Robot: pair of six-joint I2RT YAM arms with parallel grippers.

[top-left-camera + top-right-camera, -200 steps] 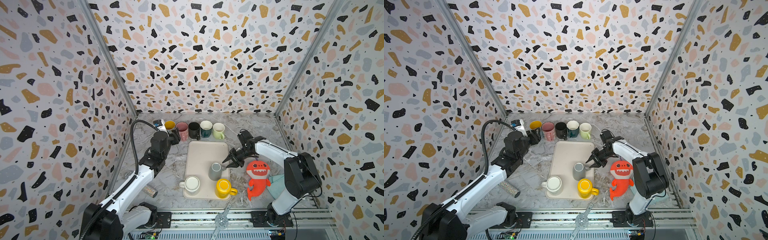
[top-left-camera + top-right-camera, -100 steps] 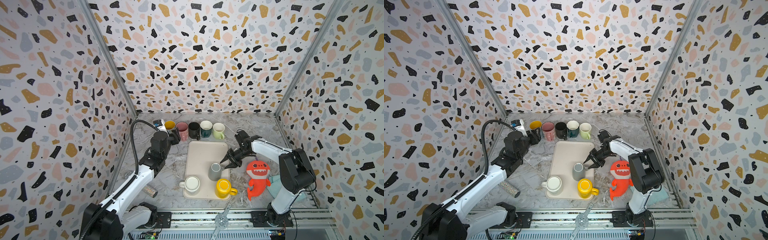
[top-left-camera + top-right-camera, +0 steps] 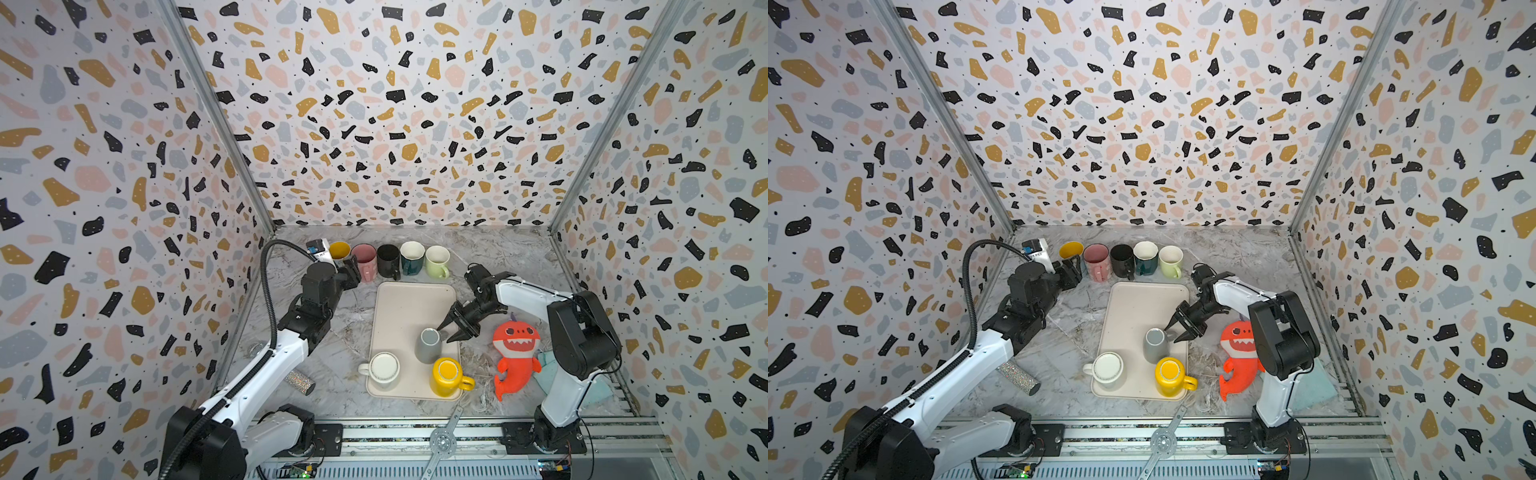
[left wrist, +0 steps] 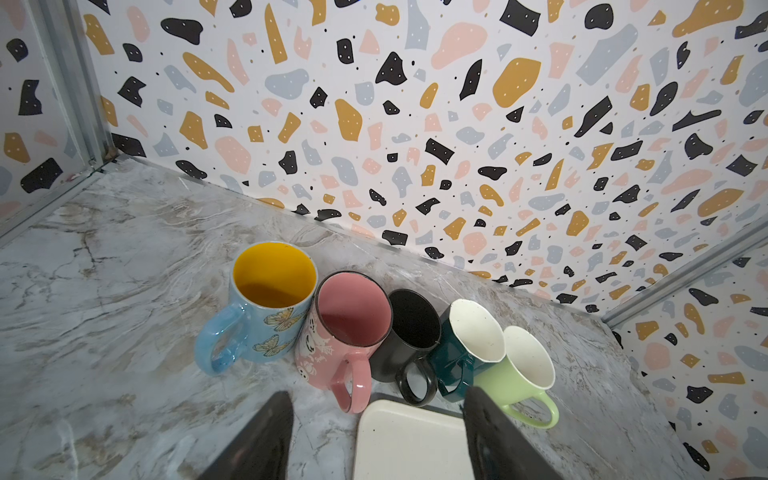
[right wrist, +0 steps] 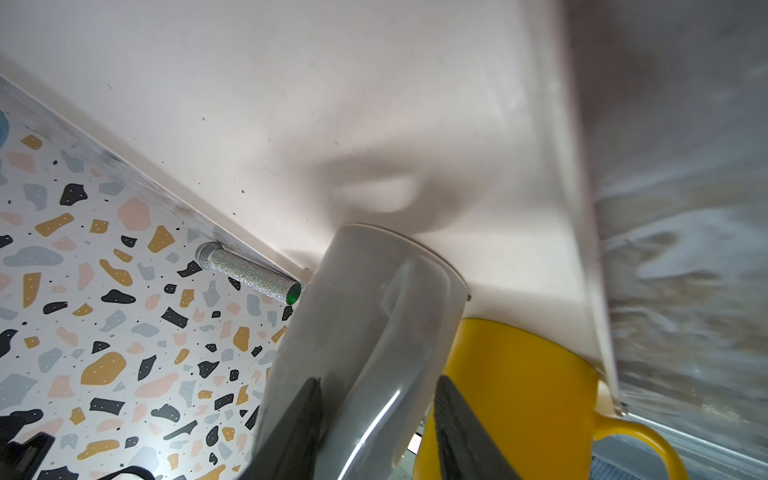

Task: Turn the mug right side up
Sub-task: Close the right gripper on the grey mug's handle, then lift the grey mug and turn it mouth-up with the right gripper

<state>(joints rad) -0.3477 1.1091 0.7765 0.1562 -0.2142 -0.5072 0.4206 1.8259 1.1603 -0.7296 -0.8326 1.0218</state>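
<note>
Right wrist view: our right end effector [image 5: 376, 384] has spread its jaws wider and is now open astride the handle of the grey mug [image 5: 365, 299]. The mug stands mouth-down on the tray [image 5: 291, 104], so no grasp yet, we reckon. Left end effector [image 4: 378, 397] hovers open.

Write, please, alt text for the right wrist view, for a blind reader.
Close up, the right gripper is open, its dark fingers on either side of the handle of a grey mug standing on a cream tray. A yellow mug stands close beside it on the tray, and a glittery silver cylinder lies on the table beyond.
</note>
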